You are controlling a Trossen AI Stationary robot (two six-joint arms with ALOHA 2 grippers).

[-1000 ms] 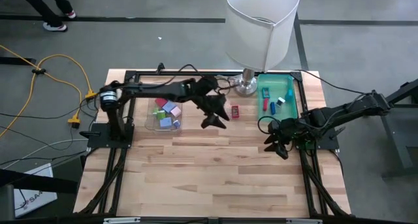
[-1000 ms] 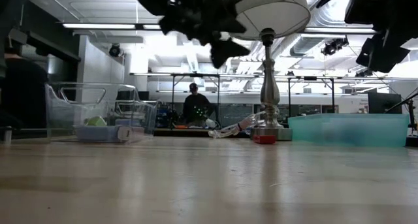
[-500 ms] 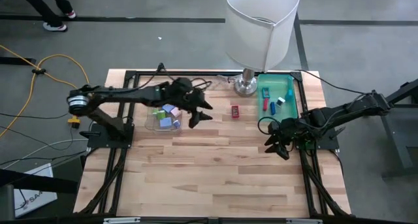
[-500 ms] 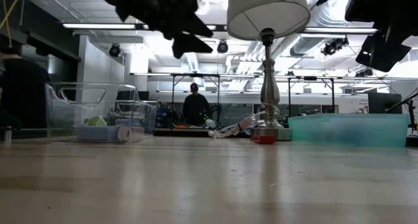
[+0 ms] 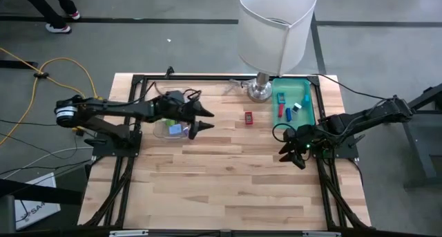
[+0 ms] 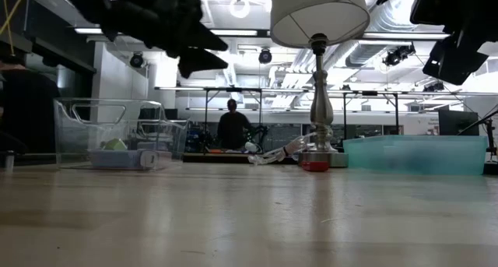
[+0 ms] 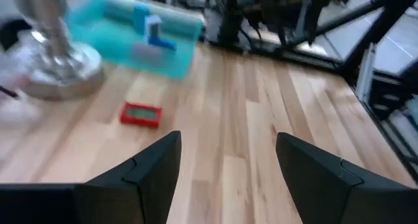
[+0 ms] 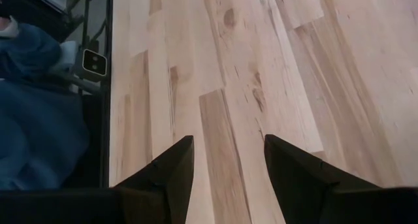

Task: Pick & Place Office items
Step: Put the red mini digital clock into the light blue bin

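My left gripper (image 5: 201, 121) hangs spread and empty just past the clear plastic bin (image 5: 163, 130). The small flat red rectangular piece (image 5: 248, 117) lies ahead of those fingertips, long side crosswise. My right gripper (image 5: 290, 154), parted and empty, sits farther off.

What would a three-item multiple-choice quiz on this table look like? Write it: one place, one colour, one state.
1. Where does the red piece lie?
A. on bare wood between the clear bin and the lamp
B. inside the teal tray
C. in the left claw

2. What colour is the tray beside the lamp base?
A. yellow
B. teal
C. black

3. How is the left claw?
A. shut on a blue block
B. open and empty
C. out of view

Answers: 1 A, the high view shows it alone on the wood. 2 B, teal in every view showing it. 3 B, the left wrist view shows bare table between its fingers.
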